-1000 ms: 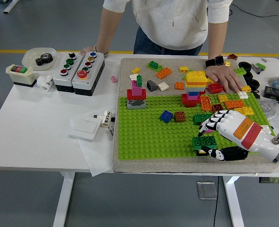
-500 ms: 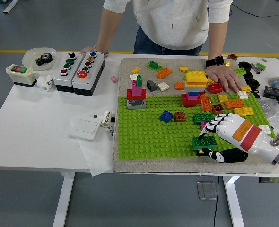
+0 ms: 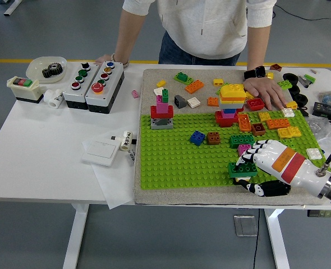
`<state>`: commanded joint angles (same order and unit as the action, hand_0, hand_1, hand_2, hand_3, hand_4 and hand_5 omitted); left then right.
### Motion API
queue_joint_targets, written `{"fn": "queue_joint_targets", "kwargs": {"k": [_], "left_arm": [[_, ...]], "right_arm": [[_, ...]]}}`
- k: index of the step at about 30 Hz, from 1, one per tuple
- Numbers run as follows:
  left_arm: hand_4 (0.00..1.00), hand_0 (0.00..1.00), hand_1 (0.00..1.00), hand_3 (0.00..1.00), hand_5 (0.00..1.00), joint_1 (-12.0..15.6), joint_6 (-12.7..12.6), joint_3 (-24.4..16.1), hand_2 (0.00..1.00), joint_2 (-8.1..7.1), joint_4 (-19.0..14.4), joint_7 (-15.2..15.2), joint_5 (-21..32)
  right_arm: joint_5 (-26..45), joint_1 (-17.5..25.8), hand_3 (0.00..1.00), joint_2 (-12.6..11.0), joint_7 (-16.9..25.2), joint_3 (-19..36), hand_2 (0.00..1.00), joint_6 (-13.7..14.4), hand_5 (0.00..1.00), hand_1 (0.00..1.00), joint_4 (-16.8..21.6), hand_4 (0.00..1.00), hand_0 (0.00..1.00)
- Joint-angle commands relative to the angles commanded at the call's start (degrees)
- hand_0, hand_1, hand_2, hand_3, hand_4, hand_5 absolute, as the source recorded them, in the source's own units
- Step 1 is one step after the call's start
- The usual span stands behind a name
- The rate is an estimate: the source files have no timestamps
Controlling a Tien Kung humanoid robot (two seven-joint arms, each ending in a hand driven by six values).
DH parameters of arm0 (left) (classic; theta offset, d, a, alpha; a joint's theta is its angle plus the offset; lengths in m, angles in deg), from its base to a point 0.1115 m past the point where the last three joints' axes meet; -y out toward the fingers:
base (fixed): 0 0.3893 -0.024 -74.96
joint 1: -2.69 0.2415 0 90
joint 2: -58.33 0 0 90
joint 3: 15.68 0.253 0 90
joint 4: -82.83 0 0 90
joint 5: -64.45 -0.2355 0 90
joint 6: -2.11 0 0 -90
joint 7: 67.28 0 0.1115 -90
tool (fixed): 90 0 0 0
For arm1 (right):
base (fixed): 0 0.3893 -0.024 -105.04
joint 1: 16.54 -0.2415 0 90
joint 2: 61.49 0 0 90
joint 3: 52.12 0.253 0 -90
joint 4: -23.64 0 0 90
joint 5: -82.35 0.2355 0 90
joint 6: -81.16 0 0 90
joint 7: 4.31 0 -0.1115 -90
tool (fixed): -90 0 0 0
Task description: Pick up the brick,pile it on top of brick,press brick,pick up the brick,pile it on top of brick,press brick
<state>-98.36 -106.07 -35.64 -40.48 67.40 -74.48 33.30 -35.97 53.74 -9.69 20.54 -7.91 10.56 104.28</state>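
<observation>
My right hand (image 3: 252,168) comes in from the lower right and is curled around a dark green brick (image 3: 242,168) at the near right of the lime baseplate (image 3: 177,157). The brick sits low, on top of a white and yellow piece. Just behind it are another dark green brick (image 3: 241,139) and a small pink brick (image 3: 243,149). A tall mixed stack with a yellow top (image 3: 230,103) stands at the plate's far edge, and a red, pink and green stack (image 3: 162,111) stands further left. A blue brick (image 3: 197,137) and a brown brick (image 3: 213,137) sit mid-plate. My left arm is out of sight.
A person stands at the far side, one hand (image 3: 265,89) resting on the mat beside loose orange, yellow and red bricks, the other hand (image 3: 112,59) on the table. Two button boxes (image 3: 93,83), a bowl with a gear (image 3: 46,68) and a white switch plate (image 3: 101,149) lie to the left.
My right hand has drawn slightly toward the near edge and lowered, keeping the dark green brick in its fingers. The person's hands have not moved.
</observation>
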Motion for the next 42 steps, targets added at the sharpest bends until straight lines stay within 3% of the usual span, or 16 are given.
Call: {"fn": "queue_joint_targets", "kwargs": {"k": [42], "left_arm": [[0.689, 0.782, 0.788, 0.627, 0.648, 0.2, 0.0, 0.0, 0.778, 0.11, 0.1, 0.0, -0.1]], "right_arm": [[-0.8, 1.2, 0.572, -0.2, 0.8, 0.0, 0.547, 0.0, 0.36, 0.475, -1.0, 0.627, 0.503]]}}
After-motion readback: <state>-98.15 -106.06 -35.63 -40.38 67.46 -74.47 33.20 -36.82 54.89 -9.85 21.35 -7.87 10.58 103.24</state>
